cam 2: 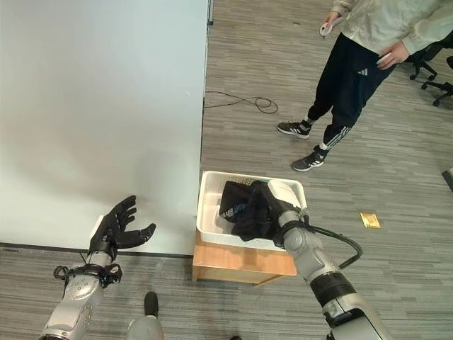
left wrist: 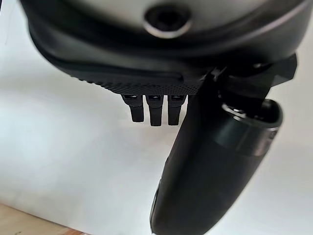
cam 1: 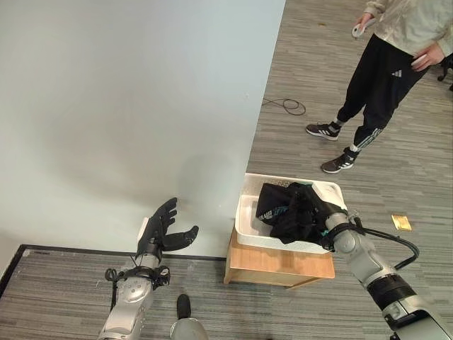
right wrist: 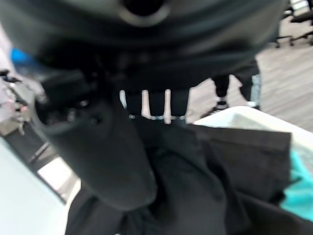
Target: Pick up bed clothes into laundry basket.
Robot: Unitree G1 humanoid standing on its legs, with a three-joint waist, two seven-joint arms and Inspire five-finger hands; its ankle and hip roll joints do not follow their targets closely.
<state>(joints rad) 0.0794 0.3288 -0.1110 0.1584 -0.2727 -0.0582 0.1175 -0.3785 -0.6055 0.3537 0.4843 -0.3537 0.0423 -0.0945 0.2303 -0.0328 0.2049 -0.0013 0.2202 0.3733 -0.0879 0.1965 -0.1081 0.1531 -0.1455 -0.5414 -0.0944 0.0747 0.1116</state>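
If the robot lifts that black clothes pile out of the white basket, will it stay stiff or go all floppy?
Probably floppy: the black clothes lie crumpled and folded over themselves in the white basket. They likely drape and dangle from the right hand, which rests on them. Loose ends might snag the basket's rim.

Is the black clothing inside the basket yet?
In: the black clothing lies bunched within the white basket, right hand on it.

bystander and stand
a person (cam 1: 396,64) stands on the grey floor (cam 1: 297,57) beyond a low wooden stand (cam 1: 279,265); a cable (cam 1: 287,105) lies coiled beside the white panel (cam 1: 106,106).
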